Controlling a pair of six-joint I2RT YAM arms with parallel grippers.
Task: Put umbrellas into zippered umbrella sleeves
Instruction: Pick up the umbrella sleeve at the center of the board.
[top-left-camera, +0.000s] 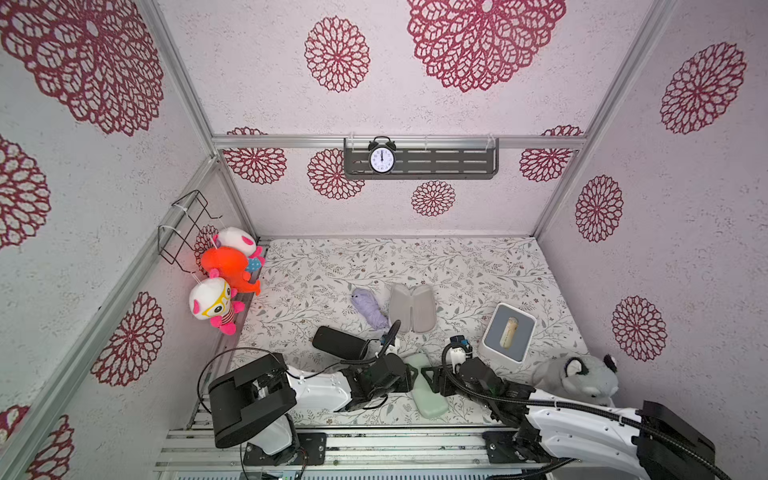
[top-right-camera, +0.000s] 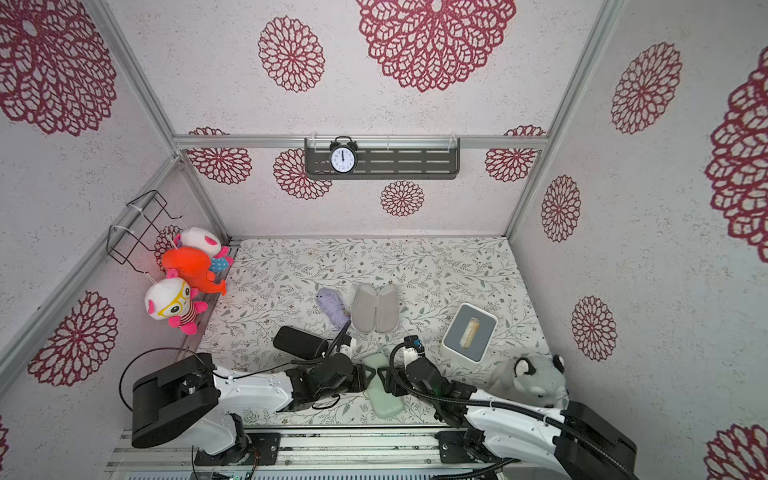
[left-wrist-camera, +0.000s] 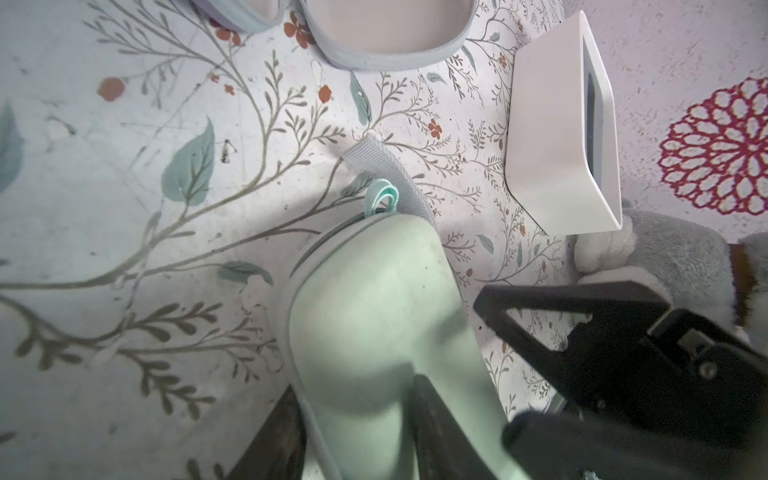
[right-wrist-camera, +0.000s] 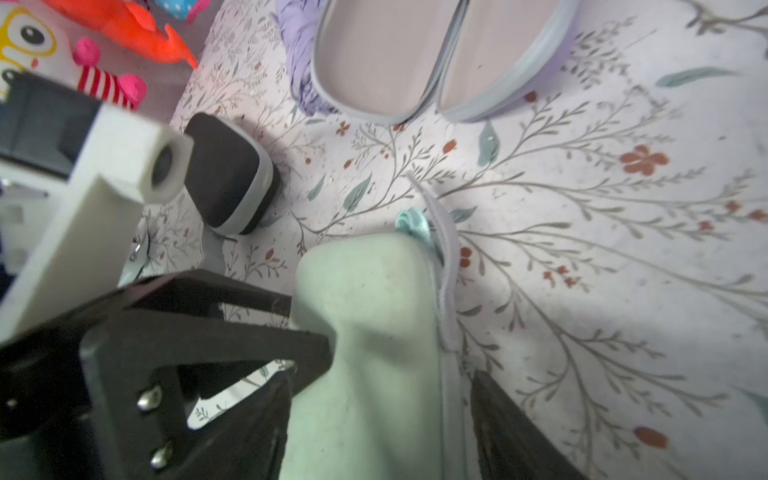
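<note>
- Right now my right gripper (right-wrist-camera: 382, 378) has its two black fingers (right-wrist-camera: 503, 424) standing apart on either side of the mint green sleeve (top-left-camera: 430, 401). A sliver of flowered tablecloth (right-wrist-camera: 623, 249) shows beside one finger, so I read the grasp as released, not pinching.
- My left gripper (left-wrist-camera: 355, 386) straddles the same sleeve from the opposite side. One finger lies against the top of the shell; I cannot tell whether it is squeezing.
- That sleeve lies shut near the front edge of the tablecloth, between my two arms. No mint umbrella shows anywhere, so I judge it is inside.
- Handling, as I judge it: the shell looks light and smooth, with a little give, since a shallow dent shows beside the left fingertip. I would hold it across its narrow width, and use the mint ribbon pull (left-wrist-camera: 382, 197) or the grey strap (left-wrist-camera: 386, 174) at its far end for zipping.
- Farther back a black sleeve (top-left-camera: 338, 343) lies shut. Beyond it the lilac umbrella (top-left-camera: 370, 309), a soft, floppy bundle, rests just beside the lilac sleeve (top-left-camera: 411, 307), which lies open with its pale lining up.
- Off to my right stand a white box (top-left-camera: 507, 332) and a grey plush animal (top-left-camera: 577, 378).
- Writing: none is readable on any sleeve. The numerals of the clock (top-left-camera: 382, 159) on the back wall are too small to read.
</note>
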